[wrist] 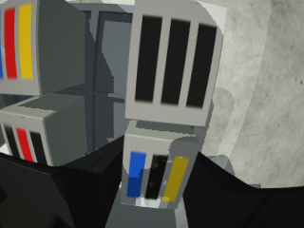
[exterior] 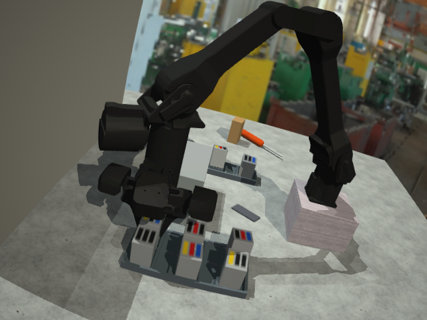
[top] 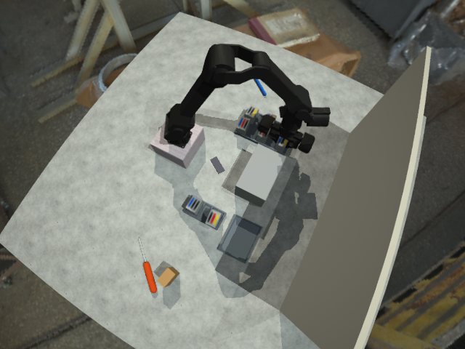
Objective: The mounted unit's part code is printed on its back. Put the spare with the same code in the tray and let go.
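My gripper points down at the spares rack. It is still open around the blue-black-yellow spare, which stands at the rack's end; a finger is at each side. The all-black spare stands right beside it. Also in the rack are the yellow-red-blue spare, the black-red-black spare, the black-red-blue spare and the yellow-black-black spare. The tray is empty. No printed part code shows, and I cannot tell which unit is mounted.
A pale grey box stands between rack and tray. A small rack with two units is beside the tray. A tall panel stands at the right. A screwdriver, orange block and flat grey piece lie about.
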Action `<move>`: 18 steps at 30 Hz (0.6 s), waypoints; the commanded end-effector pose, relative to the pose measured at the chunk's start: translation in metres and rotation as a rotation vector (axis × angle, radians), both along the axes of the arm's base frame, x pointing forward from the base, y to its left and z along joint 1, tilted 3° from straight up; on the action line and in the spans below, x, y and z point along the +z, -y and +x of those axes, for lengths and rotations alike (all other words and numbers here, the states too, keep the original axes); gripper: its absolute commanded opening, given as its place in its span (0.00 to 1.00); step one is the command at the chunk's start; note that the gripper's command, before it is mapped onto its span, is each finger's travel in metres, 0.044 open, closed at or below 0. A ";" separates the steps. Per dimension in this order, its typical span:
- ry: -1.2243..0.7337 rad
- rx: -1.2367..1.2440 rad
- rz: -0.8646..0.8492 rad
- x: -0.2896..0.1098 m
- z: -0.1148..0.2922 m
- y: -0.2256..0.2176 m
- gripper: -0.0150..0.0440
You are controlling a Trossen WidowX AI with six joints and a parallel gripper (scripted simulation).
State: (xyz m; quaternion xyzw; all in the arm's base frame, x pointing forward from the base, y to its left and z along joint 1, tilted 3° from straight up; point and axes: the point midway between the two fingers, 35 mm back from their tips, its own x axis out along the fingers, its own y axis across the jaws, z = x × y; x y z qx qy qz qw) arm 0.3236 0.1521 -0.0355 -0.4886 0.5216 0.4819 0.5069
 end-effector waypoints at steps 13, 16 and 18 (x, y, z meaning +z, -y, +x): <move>0.000 0.000 0.000 0.006 0.001 0.000 0.25; 0.000 0.001 0.001 0.030 0.003 -0.002 0.25; -0.001 0.001 0.002 0.048 0.003 -0.002 0.25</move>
